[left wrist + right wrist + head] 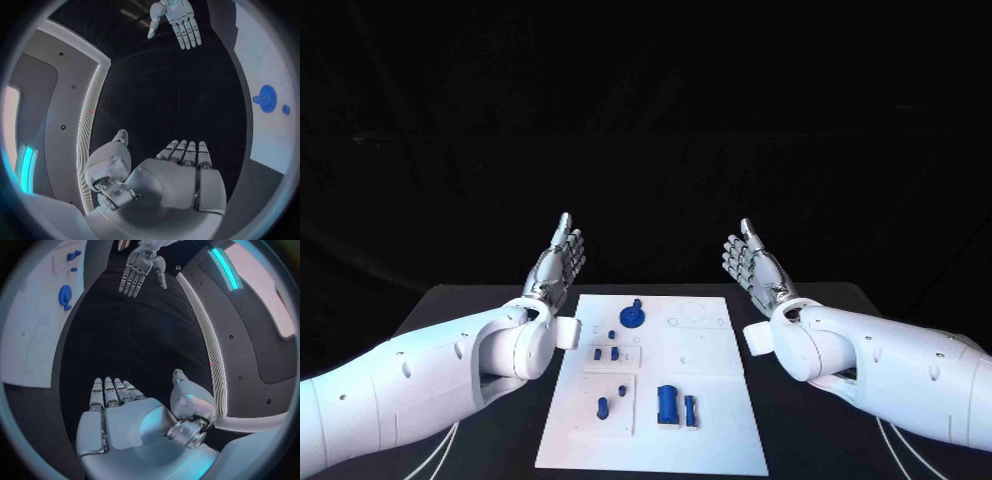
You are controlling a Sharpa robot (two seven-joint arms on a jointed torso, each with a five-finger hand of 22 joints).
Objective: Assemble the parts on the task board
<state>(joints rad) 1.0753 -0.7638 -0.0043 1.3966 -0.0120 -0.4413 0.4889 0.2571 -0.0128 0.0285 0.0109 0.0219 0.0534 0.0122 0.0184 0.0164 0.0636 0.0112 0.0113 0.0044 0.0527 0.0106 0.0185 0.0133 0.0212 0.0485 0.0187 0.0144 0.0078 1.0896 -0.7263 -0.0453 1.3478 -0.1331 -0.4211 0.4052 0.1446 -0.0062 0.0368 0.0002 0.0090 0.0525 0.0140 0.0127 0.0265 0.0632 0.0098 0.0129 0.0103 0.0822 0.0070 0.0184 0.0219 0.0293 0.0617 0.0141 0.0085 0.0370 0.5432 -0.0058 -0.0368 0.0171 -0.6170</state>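
Observation:
The white task board [711, 380] lies in the middle of the black table. On it sit a round blue part [633, 317], small blue pegs [604, 353], a blue peg [603, 406] lower down and two upright blue pieces [669, 403]. My left hand [557, 262] is raised at the board's far left corner, fingers straight and empty. My right hand [756, 262] is raised at the far right corner, flat and empty too. The left wrist view has my left hand [181, 175], the round blue part [266, 97] and the right hand [178, 20]. The right wrist view has my right hand [119, 410] and the left hand [139, 267].
The black table [473, 310] reaches past the board on both sides. Both forearms reach in from the sides toward the board's far corners. The space beyond the table's far edge is dark.

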